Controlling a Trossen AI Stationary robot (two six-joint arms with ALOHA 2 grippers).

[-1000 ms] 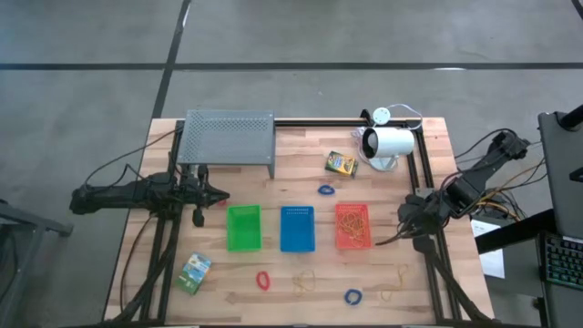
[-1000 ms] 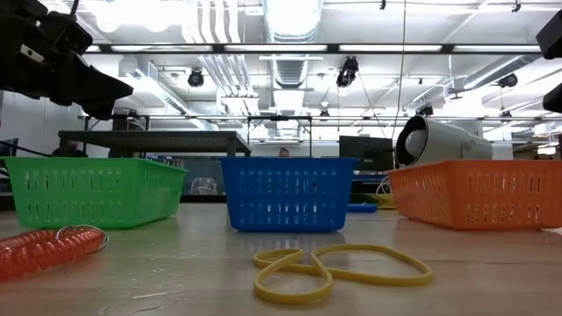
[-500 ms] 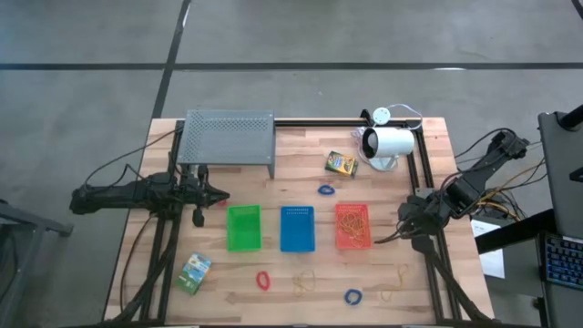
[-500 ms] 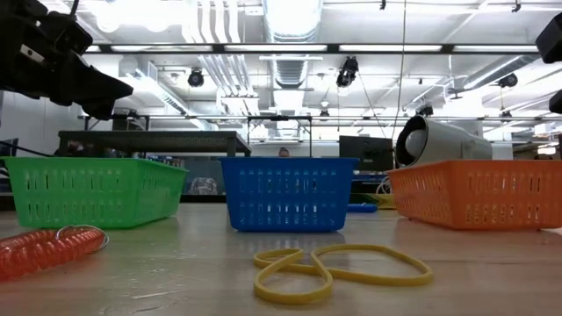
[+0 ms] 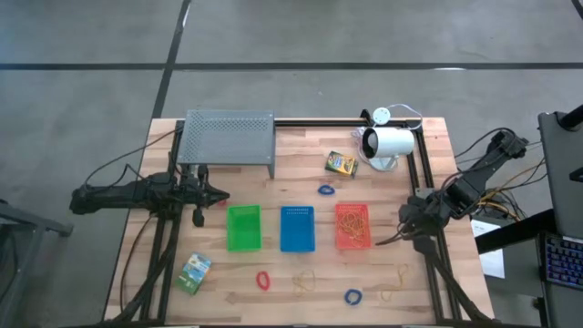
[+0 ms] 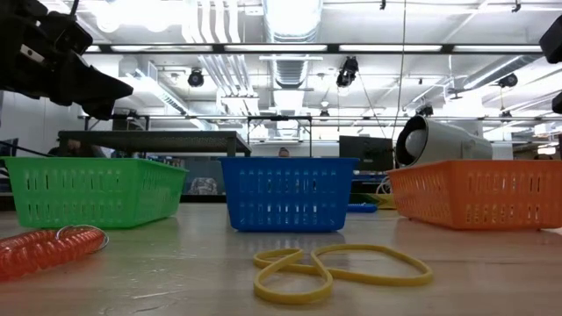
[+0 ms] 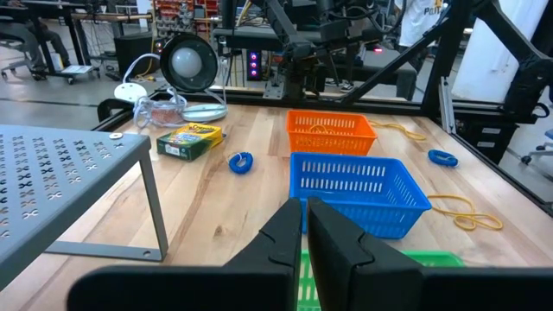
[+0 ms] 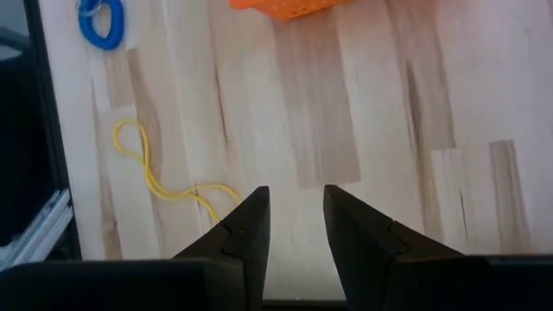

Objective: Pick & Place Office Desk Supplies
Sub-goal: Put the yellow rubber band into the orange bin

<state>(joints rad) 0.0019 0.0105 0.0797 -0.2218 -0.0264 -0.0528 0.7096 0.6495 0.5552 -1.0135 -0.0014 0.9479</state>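
The blue perforated plastic basket (image 5: 297, 228) sits mid-table and serves as the reference point. A green perforated plastic basket (image 5: 243, 227) stands just beside it on the left-arm side; an orange perforated plastic basket (image 5: 352, 225) holding thin orange rubber bands stands on the right-arm side.

Behind the blue basket lie a small blue elastic loop (image 5: 326, 190) and a yellow-green crayon box (image 5: 341, 163), with the white cylindrical lamp-like device (image 5: 389, 144) beyond. The grey perforated metal rack (image 5: 229, 139) occupies the far corner past the green basket.

In front of the blue basket lie a thin yellow rubber band (image 5: 304, 281), a red coiled elastic loop (image 5: 263, 280), a second blue loop (image 5: 352, 296) and a second crayon box (image 5: 193, 272).

The left gripper (image 5: 219, 197), fingers pressed together and empty, hangs beyond the green basket. The right gripper (image 5: 404, 219), fingers parted and empty, hovers past the orange basket, above bare wood near another yellow band (image 8: 169, 178)
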